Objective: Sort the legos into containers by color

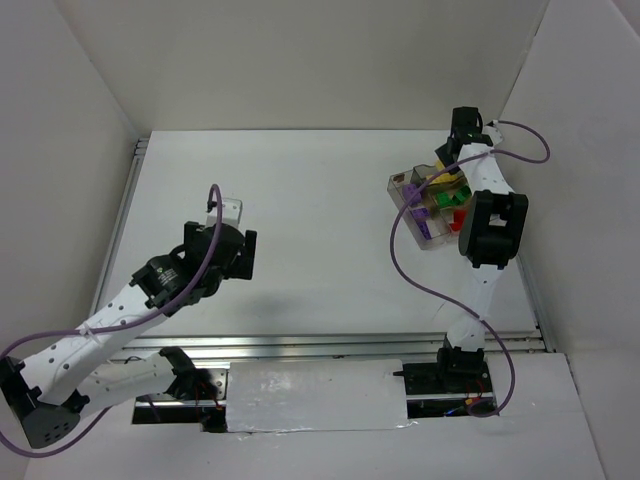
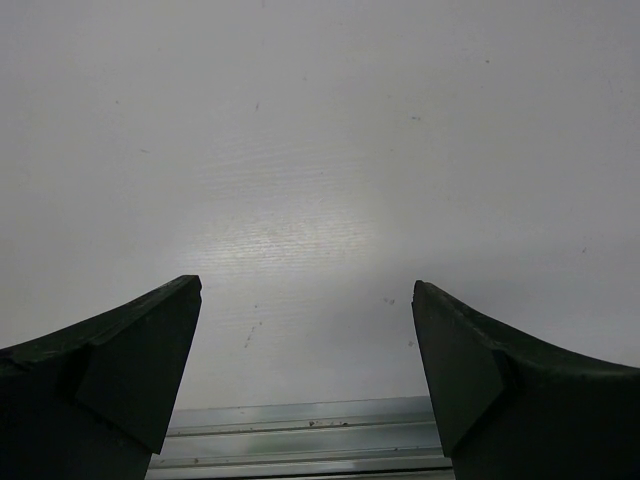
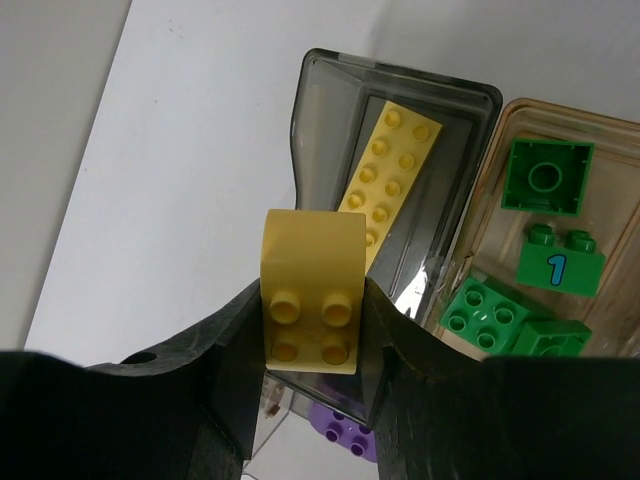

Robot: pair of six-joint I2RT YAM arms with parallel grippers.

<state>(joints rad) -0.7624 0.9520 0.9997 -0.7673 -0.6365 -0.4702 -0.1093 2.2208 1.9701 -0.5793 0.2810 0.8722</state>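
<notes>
Our right claw (image 3: 312, 335) pinches a yellow brick (image 3: 310, 260); left claw (image 2: 305, 350) gapes empty. Green brick (image 3: 560, 265) at three o'clock reads "1".

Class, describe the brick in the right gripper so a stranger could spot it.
Find the containers at the table's far right. Above the grey tray, the right gripper clamps a pale yellow brick: four studs, one curved end, unlike the long yellow plate lying inside.

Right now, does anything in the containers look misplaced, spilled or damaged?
Nothing clearly wrong. The long yellow brick lies slanted in its compartment, and the green bricks sit together in the next one. The right gripper holds a curved yellow brick above that yellow compartment, so the colour matches.
</notes>
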